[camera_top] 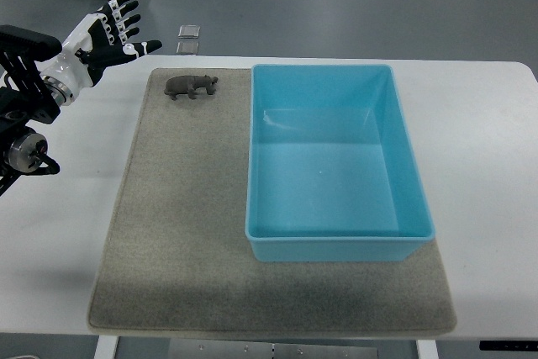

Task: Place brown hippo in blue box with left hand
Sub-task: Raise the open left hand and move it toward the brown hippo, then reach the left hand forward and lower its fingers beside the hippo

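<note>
Fingers (118, 18) of left hand (105, 35) spread, brown hippo (191, 86) near, apart

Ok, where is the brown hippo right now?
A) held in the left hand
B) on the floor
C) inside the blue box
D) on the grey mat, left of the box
D: the brown hippo stands on the grey mat beside the empty blue box, with the left hand open and apart from it.
</note>
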Available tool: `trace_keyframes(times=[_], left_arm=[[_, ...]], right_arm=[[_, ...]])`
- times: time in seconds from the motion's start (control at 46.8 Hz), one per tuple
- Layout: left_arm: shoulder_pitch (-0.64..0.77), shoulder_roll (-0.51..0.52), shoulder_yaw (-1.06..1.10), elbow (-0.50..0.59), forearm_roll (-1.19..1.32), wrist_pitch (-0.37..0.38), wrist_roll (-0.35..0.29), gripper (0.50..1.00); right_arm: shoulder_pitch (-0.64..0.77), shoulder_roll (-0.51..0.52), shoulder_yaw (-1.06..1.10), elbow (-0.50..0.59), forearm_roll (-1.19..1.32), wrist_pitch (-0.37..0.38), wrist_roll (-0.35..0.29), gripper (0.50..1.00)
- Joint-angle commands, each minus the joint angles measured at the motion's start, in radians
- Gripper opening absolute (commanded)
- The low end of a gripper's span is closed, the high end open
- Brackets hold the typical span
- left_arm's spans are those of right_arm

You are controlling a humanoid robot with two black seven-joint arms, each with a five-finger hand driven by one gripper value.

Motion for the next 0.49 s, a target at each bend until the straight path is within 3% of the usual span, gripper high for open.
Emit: trace_keyframes(times=[0.0, 0.321, 0.47], left_arm=[[-0.017, -0.022, 0.001, 0.035, 0.053, 0.041, 0.003, 0.996], [-0.075, -0.083, 0.007, 0.138, 0.322, 0.052, 0.056, 0.996], [-0.132, -0.085, 0.133, 0.153, 0.394, 0.052, 0.068, 1.000]], right_arm=[[0.000, 0.000, -0.001, 0.000, 0.000, -0.001, 0.000, 0.936], [0.000, 0.000, 0.000, 0.000, 0.000, -0.001, 0.000, 0.936], [0.000, 0.000, 0.000, 0.000, 0.000, -0.001, 0.000, 0.936]])
